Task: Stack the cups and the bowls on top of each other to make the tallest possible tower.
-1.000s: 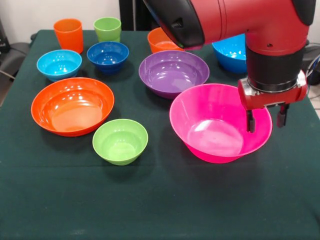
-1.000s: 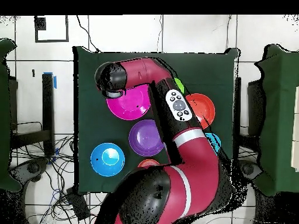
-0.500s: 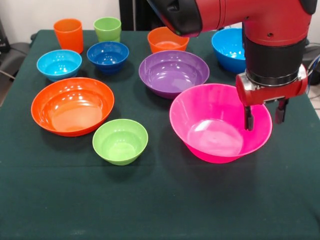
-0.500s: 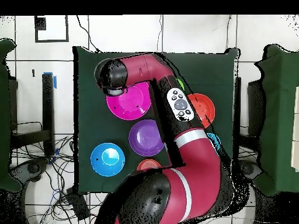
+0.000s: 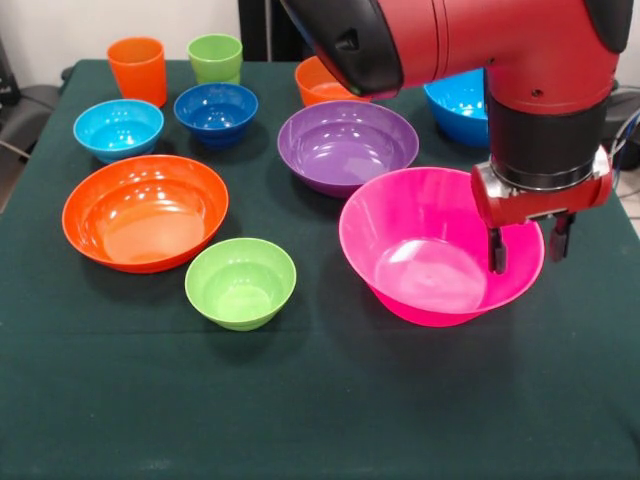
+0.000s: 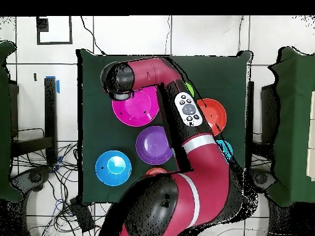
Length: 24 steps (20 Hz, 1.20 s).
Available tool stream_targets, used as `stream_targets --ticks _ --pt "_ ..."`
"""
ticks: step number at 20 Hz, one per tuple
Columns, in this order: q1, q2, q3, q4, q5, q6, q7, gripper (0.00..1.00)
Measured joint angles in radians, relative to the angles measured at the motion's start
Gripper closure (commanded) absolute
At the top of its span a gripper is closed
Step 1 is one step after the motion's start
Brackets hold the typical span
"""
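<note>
My gripper (image 5: 527, 248) is open and straddles the right rim of the large pink bowl (image 5: 425, 250): one finger (image 5: 497, 250) hangs inside the bowl, the other outside. In the overhead view the wrist (image 6: 120, 83) hides the gripper above the pink bowl (image 6: 136, 109). All bowls stand singly: purple (image 5: 347, 145), big blue (image 5: 458, 102), wide orange (image 5: 145, 212), small lime-green (image 5: 240, 283), light-blue (image 5: 118, 129), dark-blue (image 5: 216, 110), and small orange (image 5: 322, 82) partly behind the arm. The orange cup (image 5: 137, 68) and green cup (image 5: 215, 57) stand at the far left.
The dark green table (image 5: 320, 400) has bare cloth along its near edge. My arm (image 6: 184, 117) crosses the table's middle in the overhead view and hides several bowls. The purple bowl (image 6: 154, 145) and blue bowl (image 6: 113, 167) show beside it.
The gripper shifted slightly, staying at about the same height over the pink bowl's right rim. The upper arm shifted. The bowls and cups have not moved.
</note>
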Motion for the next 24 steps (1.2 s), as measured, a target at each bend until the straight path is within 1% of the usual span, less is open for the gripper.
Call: stream_targets --ticks 15,21,24 --pt "0.014 0.082 0.003 -0.072 -0.011 0.000 -0.011 0.00" --pt "0.021 0.088 0.003 -0.089 -0.014 0.000 -0.032 0.00" --pt "0.029 0.090 0.003 -0.111 -0.017 0.000 -0.059 0.00"
